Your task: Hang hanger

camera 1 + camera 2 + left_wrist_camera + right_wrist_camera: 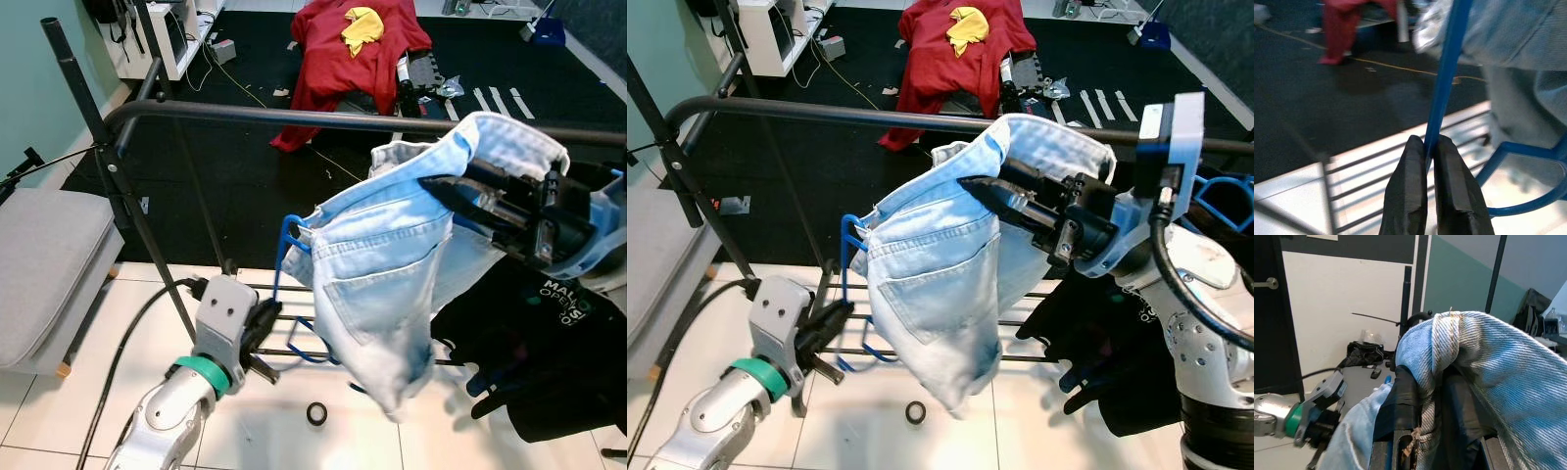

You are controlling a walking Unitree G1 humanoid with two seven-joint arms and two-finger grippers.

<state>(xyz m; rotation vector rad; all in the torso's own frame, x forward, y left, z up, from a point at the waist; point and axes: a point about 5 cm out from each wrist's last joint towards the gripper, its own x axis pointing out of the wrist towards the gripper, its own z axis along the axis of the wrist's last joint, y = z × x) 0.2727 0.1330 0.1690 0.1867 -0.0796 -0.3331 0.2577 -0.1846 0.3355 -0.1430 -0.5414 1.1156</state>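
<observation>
A: What has the left gripper (1431, 152) got?

B: Its 2 black fingers are pressed together on a thin blue bar of the blue hanger (290, 233), clenched with the bar between the pads. It sits low, in front of the rack's bottom rungs.

A: And the right gripper (985, 188)?

B: Clamped on the waistband of the light denim jeans (377, 294). The cloth is bunched between and over its fingers, right at the black rail (294, 118) of the clothes rack.

A: Where is the hanger, then?

B: Below the rail, not hooked on it. Its blue frame sticks out at the jeans' left edge and runs down behind them; the jeans hang from the right gripper.

A: What stands around?

B: A black garment (549, 362) hangs just beside the jeans on the right. A small black ring (316, 413) lies on the white tiles below. Beyond the rail, a red cloth (343, 49) with a yellow piece (362, 27) on it lies across the dark floor, and a grey cushion (44, 264) is at the left.
</observation>
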